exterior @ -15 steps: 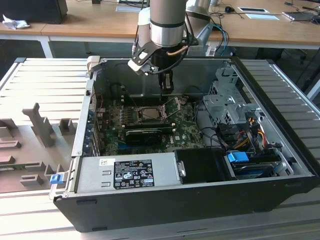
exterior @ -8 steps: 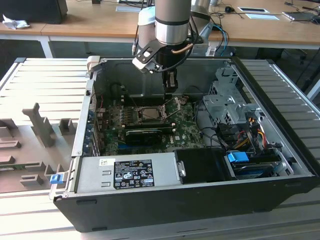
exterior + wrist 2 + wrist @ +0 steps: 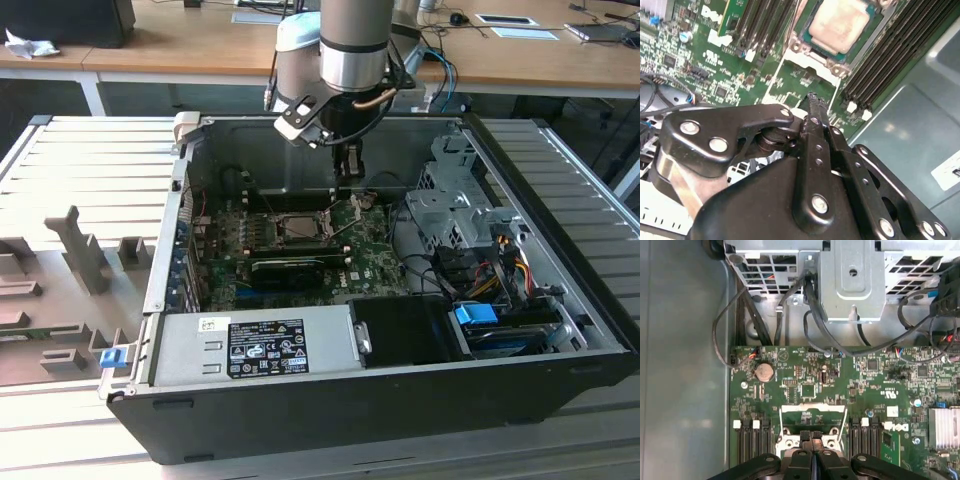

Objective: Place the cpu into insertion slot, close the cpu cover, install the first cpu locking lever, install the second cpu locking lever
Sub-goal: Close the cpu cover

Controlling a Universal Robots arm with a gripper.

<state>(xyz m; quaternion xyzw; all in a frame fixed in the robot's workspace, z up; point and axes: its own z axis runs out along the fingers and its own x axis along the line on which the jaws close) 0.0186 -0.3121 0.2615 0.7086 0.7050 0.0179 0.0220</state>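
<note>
Now the gripper (image 3: 812,99) is pressing its fingers (image 3: 805,438) tight together with nothing visible between them, probably so the narrow tip can work at the cpu cover (image 3: 809,62), which is lying open just beyond the tip. Past the cover, the cpu (image 3: 840,25) is sitting in the insertion slot (image 3: 799,43), uncovered.

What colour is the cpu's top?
Pale silver-grey; the cpu shows best in the second wrist view.

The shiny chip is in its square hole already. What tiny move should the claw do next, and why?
Probably ease the gripper down toward the cpu cover's edge: the cpu already sits in the insertion slot, the cover lies open to one side of it, and the shut gripper hovers just beside it.
</note>
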